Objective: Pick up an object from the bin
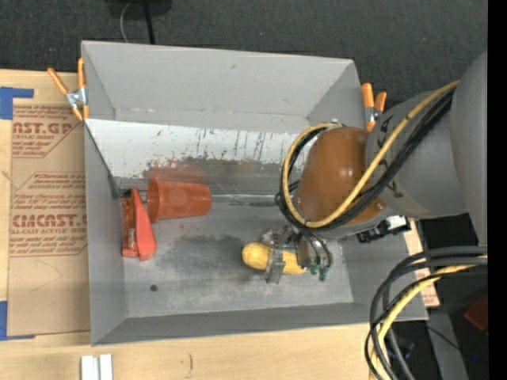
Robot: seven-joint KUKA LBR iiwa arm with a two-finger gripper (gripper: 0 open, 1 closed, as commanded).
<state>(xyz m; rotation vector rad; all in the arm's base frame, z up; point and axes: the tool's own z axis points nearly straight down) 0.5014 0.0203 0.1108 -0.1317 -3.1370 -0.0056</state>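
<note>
Camera view | jaws sat low over yellow banana toy [255, 256], lower right of bin [214, 77] | likely lined up to grasp it | whether apart or clamped could not be told

The bin [214, 93] holds 1 orange cup [179, 199], 1 yellow banana-like toy [255, 255] and 2 reddish flat pieces [143, 232].

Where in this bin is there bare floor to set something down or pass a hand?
The bin floor is bare in the middle, between the orange cup lying on its side and the yellow banana-like thing, and along the near wall forward of the red-orange scraper. Crowded: the left wall, and the right, where the gripper sits over the yellow thing.
</note>
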